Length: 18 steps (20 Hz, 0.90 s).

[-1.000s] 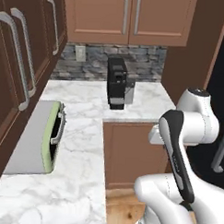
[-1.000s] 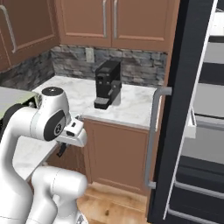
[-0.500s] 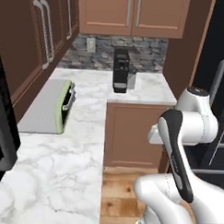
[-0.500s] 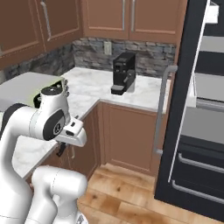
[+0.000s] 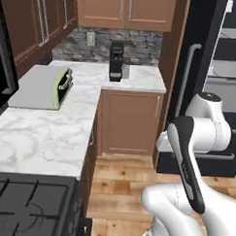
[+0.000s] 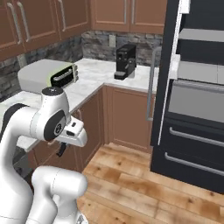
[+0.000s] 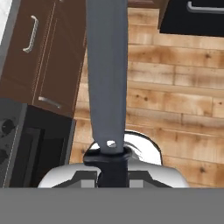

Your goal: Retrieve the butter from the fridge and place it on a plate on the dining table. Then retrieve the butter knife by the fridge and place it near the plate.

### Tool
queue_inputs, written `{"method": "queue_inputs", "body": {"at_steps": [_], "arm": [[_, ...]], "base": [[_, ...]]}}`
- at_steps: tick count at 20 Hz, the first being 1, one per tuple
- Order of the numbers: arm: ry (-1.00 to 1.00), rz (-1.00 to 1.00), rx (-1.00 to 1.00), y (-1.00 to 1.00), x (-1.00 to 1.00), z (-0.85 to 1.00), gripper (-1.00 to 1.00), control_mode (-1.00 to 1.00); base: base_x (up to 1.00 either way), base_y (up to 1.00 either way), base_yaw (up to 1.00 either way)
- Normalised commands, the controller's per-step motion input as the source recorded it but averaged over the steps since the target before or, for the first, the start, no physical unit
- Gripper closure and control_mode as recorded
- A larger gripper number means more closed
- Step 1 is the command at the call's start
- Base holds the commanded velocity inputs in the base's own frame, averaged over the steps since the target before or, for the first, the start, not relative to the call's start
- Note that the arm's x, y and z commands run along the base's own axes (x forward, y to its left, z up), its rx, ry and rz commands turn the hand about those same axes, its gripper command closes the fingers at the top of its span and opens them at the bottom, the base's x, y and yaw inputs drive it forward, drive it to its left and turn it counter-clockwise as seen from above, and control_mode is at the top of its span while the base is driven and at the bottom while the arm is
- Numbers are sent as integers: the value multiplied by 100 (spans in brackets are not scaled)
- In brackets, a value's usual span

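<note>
Butter knife: the butter knife is held in the gripper. In the hand view its grey blade runs from the bottom middle up to the top edge, and its black handle sits low in the picture, just above the grey band.
Fingers: they are closed narrow on the black handle. The finger tips themselves are hidden by the handle, so I cannot tell exactly where each one touches.
Knife relative to fingers: the handle lies between them and the blade points away from the hand, across the hand view to its top edge.
Under the knife: wooden floor, with brown cabinets at the left of the hand view.
Arm: folded close to the base in both base views; in the right base view the knife shows as a dark piece under the hand.
Fridge: the fridge stands at the right, one door open, grey shelves inside.
Counter: a marble counter with a toaster and a black coffee machine.
</note>
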Motion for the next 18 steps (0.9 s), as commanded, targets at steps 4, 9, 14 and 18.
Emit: {"method": "queue_inputs", "body": {"at_steps": [4,9,14,18], "arm": [[0,0,0,0,0,0,100,100],[0,0,0,0,0,0,100,100],[0,0,0,0,0,0,100,100],[0,0,0,0,0,0,100,100]], "base": [[-99,-15,11],[-75,-66,-10],[-42,-100,-39],[-7,-100,-51]]}}
